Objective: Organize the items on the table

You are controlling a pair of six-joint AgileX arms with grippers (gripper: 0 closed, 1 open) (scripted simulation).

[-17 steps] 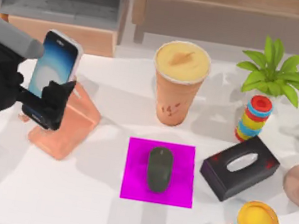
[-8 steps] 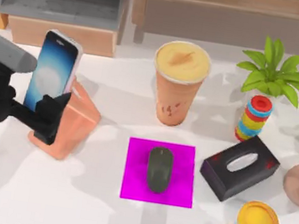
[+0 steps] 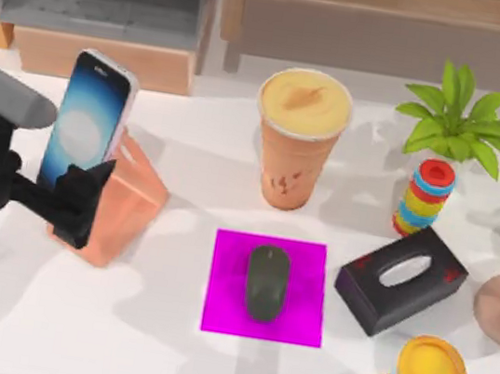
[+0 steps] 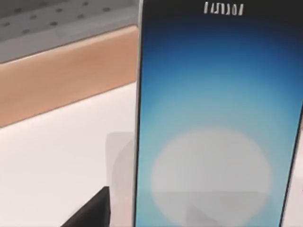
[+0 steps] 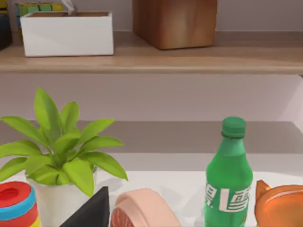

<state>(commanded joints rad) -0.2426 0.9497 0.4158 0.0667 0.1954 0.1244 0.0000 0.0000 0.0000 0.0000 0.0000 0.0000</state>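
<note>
- The smartphone (image 3: 88,125) stands upright at about nine o'clock on the table (image 3: 115,336), leaning on the salmon stand (image 3: 120,205) — the left gripper (image 3: 73,203) flanks its lower edge, one finger (image 3: 87,191) on show; whether it grips or has let go, I cannot tell.
- The mouse (image 3: 266,282) lies on the magenta mat (image 3: 222,310) at centre, and the orange cup (image 3: 299,138) sits at twelve o'clock.
- To finish well — I judge — loosen only once the phone rests firmly, then withdraw straight toward nine o'clock without nudging it.
</note>
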